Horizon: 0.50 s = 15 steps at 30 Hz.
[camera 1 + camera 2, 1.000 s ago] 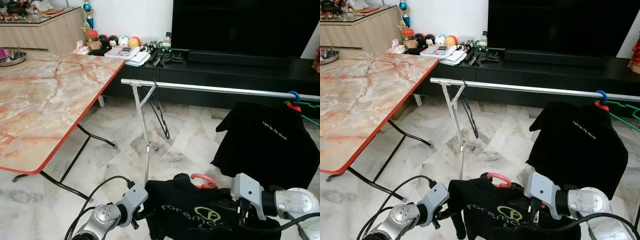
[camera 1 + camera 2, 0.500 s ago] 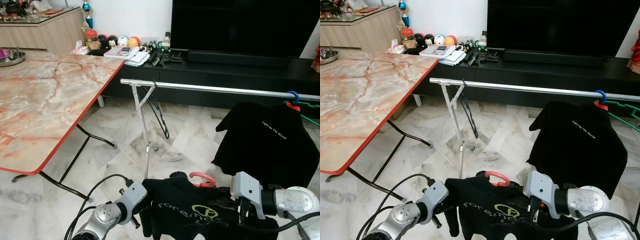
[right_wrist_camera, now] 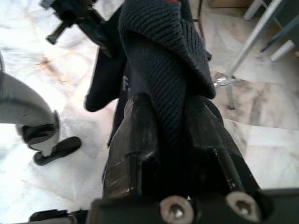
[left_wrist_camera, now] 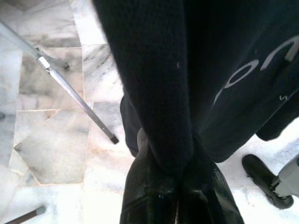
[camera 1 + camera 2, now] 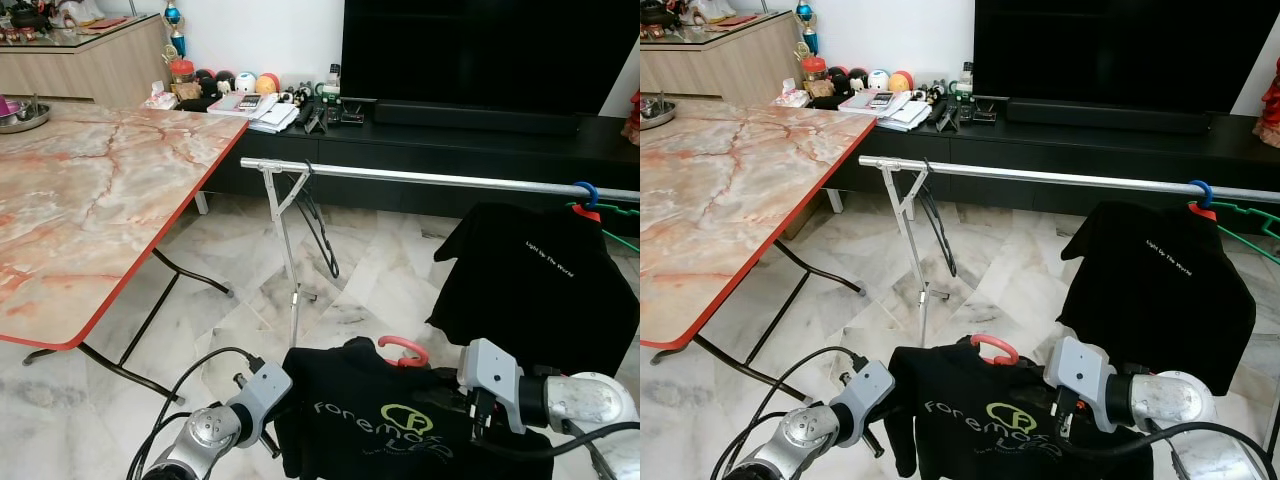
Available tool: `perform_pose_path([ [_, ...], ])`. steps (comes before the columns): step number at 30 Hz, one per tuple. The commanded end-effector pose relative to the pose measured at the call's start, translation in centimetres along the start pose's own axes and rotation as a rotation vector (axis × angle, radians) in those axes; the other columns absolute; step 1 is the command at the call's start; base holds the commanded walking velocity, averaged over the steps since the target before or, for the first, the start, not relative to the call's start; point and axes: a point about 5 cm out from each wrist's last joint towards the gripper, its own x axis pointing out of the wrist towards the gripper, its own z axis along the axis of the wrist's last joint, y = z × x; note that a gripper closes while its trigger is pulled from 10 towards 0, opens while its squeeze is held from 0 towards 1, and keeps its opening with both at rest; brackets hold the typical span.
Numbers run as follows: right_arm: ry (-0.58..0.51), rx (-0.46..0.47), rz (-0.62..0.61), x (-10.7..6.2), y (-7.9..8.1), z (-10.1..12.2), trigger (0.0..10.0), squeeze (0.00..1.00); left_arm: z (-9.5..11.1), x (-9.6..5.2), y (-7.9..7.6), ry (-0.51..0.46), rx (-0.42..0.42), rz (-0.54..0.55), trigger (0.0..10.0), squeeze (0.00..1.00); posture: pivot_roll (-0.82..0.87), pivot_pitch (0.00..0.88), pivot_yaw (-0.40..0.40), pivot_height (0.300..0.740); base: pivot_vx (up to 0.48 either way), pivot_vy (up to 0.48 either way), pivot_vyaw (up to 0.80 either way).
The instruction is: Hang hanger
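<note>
My left claw & right claw each pinch a shoulder of the limp, light black tee w/ red hanger hook, low before the rail.

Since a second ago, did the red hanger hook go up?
Yes, slightly. The red hanger hook has risen toward the silver rail, judged against the rack's upright pole, which kept its place.

Black shirt — white-green print, red hanger hook; table — pink-veined marble, red edge.
</note>
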Motion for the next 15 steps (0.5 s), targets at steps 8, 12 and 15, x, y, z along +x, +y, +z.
perform_pose_path([
  [8, 0.064, -0.032, -0.207, -0.2, -2.3, -0.5, 10.0, 0.0, -2.3, -0.7, 0.5, 0.162, 0.005, 0.052, 0.0, 0.0, 0.07, 0.062, -0.002, 0.74, 0.0, 0.0, 0.0],
  [12, 0.113, -0.021, -0.324, -0.3, -3.6, -1.0, 10.0, 0.0, -2.8, -0.8, 0.0, 0.204, 0.042, 0.0, 0.0, 0.0, 0.07, 0.062, -0.002, 0.74, 0.0, 0.0, 0.0],
  [15, 0.115, 0.02, -0.423, -0.4, -4.7, -1.1, 10.0, 0.0, -2.8, -0.8, -0.1, 0.203, 0.044, -0.017, 0.0, 0.0, 0.08, 0.061, -0.003, 0.74, 0.0, 0.0, 0.0],
])
